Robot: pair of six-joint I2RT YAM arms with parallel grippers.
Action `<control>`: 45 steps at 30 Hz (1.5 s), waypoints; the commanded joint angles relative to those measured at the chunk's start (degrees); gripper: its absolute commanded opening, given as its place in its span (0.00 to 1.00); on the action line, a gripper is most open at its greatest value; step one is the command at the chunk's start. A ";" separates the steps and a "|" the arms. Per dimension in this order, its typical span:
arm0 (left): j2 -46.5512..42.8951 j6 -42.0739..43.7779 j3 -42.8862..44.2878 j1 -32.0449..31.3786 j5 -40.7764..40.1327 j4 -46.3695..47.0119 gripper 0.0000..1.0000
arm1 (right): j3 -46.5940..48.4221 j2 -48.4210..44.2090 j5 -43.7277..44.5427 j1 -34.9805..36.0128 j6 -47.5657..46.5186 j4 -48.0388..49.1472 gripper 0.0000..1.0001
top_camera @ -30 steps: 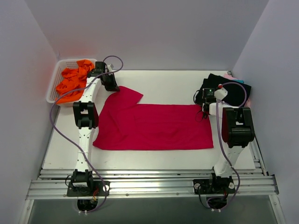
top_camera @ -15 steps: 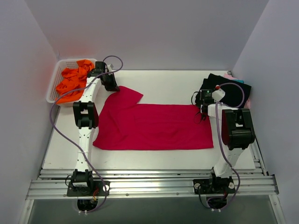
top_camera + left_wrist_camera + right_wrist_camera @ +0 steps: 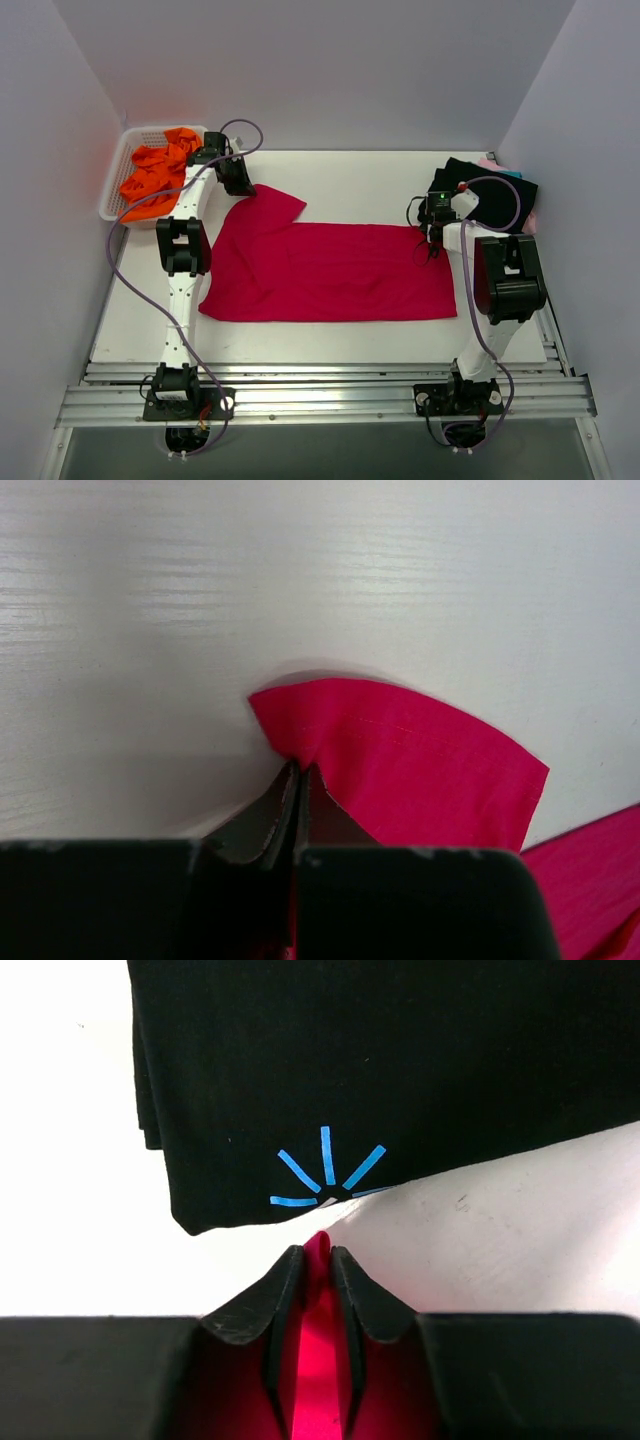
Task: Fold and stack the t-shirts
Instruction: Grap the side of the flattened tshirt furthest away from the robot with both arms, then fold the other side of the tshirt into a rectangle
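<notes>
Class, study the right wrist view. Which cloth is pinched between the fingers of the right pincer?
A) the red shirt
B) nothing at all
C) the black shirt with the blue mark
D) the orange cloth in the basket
A: a fold of the red shirt sits between the closed fingers of the right pincer, while the black shirt lies beyond them, untouched.

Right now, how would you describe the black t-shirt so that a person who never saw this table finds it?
Start at the white table and go to its far right corner, just beyond the right claw. There lies the black t-shirt, folded flat. Unlike the red t-shirt spread in the middle, it is dark and bears a small blue sunburst mark.
</notes>
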 commanded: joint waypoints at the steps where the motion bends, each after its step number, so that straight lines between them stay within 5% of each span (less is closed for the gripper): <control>1: 2.92 0.97 0.00 0.49 -3.37 -3.68 0.02 | 0.55 -1.45 1.24 0.01 -0.44 -1.23 0.13; 6: 2.92 0.88 0.00 0.50 -3.37 -3.68 0.02 | 0.90 -0.75 0.89 0.10 -0.70 -0.88 0.00; 11: 1.61 1.15 -0.78 0.58 -4.16 -3.33 0.02 | 1.34 -0.66 0.02 0.10 -0.88 -0.79 0.00; 16: -13.32 -1.58 -25.73 0.49 -5.83 17.40 0.02 | 3.98 -3.20 -0.25 0.01 -0.96 -2.81 0.00; 21: -15.54 1.32 -22.32 -0.21 -8.38 10.82 0.02 | 7.14 -5.32 0.01 0.01 -1.14 -5.36 0.00; 45: -44.18 4.13 -49.02 -4.60 -18.22 20.40 0.02 | 8.55 -9.97 -2.45 0.01 -1.84 -7.64 0.00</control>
